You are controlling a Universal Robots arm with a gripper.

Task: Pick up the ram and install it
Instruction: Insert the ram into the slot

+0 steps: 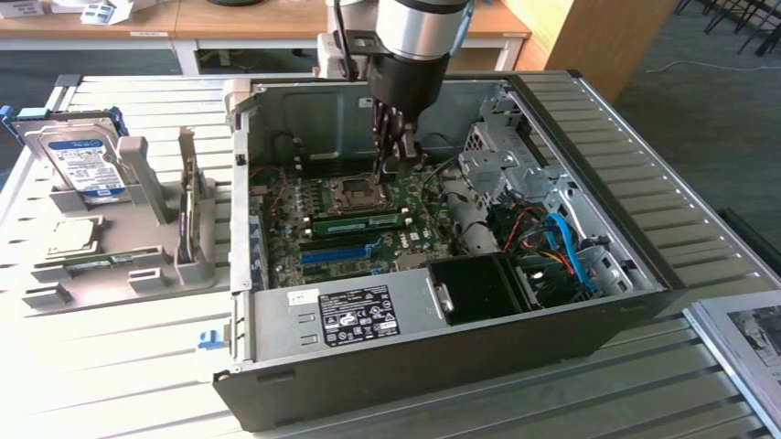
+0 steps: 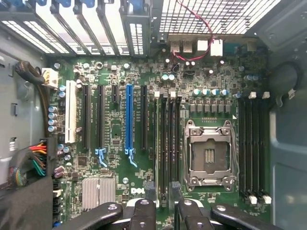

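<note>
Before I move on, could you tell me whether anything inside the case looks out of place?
Nothing looks spilled or damaged. The ram sits in a slot, not visibly askew; the only oddity is the CPU socket, which is empty.

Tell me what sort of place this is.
Probably a robotics lab bench for computer assembly: an opened black desktop computer case sits on a slatted metal table, beside a grey parts fixture, with wooden desks behind.

My 1 arm [image 1: 415, 37] comes straight down from above with the wrist held vertical, and my gripper [image 1: 401, 163] hangs low, its 2 dark fingers [image 2: 143, 213] pointing downward, spread apart with an empty gap between them.
</note>
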